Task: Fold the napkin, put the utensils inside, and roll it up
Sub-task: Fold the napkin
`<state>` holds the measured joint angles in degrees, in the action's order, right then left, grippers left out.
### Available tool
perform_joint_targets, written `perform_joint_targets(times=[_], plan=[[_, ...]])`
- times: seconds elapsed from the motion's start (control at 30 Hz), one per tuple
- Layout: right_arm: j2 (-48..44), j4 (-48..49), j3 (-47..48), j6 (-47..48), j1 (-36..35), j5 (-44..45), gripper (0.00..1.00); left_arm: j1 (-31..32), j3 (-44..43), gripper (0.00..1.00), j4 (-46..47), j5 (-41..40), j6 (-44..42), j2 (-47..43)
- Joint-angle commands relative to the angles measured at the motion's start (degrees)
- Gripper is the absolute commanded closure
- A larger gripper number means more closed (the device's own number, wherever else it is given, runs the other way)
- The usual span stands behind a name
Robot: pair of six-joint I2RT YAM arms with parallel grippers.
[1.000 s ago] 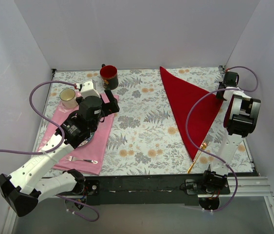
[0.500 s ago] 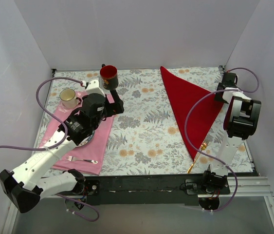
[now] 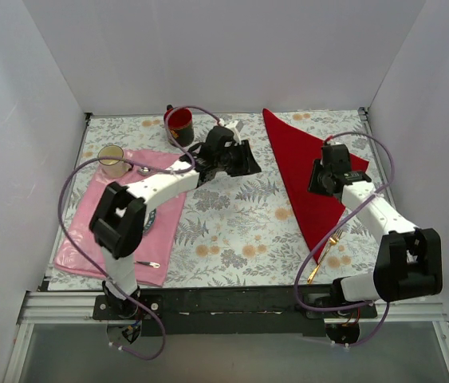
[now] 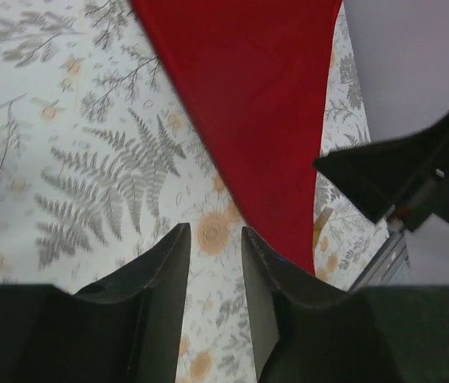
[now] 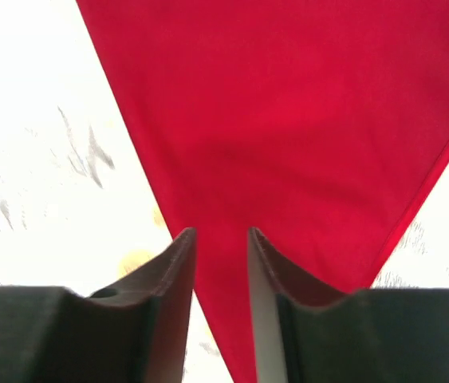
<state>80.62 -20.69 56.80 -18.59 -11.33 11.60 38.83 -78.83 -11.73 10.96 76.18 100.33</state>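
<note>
The red napkin [image 3: 312,171] lies folded into a triangle on the right half of the table, one corner pointing at the near edge. A gold utensil [image 3: 323,259] pokes out from under that near corner and also shows as a tan strip [image 4: 320,226] in the left wrist view. My left gripper [image 3: 244,162] hovers over the floral tablecloth just left of the napkin [image 4: 248,112]. Its jaws [image 4: 214,231] are narrowly open with nothing between them. My right gripper [image 3: 325,177] hangs over the napkin [image 5: 288,120], open [image 5: 221,233] and empty.
A pink placemat [image 3: 108,239] on the left carries a plate [image 3: 151,221], a silver fork [image 3: 146,263] and a spoon [image 3: 141,169]. A beige cup [image 3: 112,157] and a red mug [image 3: 179,124] stand at the back left. White walls enclose the table.
The left arm swung from over the placemat to the table's middle beside the napkin, and its jaws narrowed. The right arm rose and moved from the right edge to above the napkin.
</note>
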Motion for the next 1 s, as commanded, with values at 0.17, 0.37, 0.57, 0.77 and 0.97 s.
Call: perform_joint_targets(times=[0.17, 0.37, 0.57, 0.77, 0.97], plan=[[-6.0, 3.1, -13.3, 0.0, 0.7, -14.1, 0.67, -0.2, -20.9, 0.83, 20.9, 11.5, -1.0, 25.6], [-3.5, 0.0, -12.9, -1.8, 0.4, -12.3, 0.70, -0.2, -31.6, 0.84, 24.0, 13.9, 0.9, 36.5], [-9.6, -4.6, -17.6, -7.6, 0.1, -8.0, 0.71, -0.3, -36.3, 0.83, 25.9, 10.1, 1.7, 42.0], [-14.8, -7.0, -22.3, -13.2, 0.2, -8.5, 0.71, -0.7, -39.8, 0.82, 30.5, 6.8, 4.0, 47.6], [-17.4, -11.2, -24.9, -18.0, 0.1, -6.1, 0.72, -1.4, -45.4, 0.82, 31.4, 4.9, 7.6, 53.9]])
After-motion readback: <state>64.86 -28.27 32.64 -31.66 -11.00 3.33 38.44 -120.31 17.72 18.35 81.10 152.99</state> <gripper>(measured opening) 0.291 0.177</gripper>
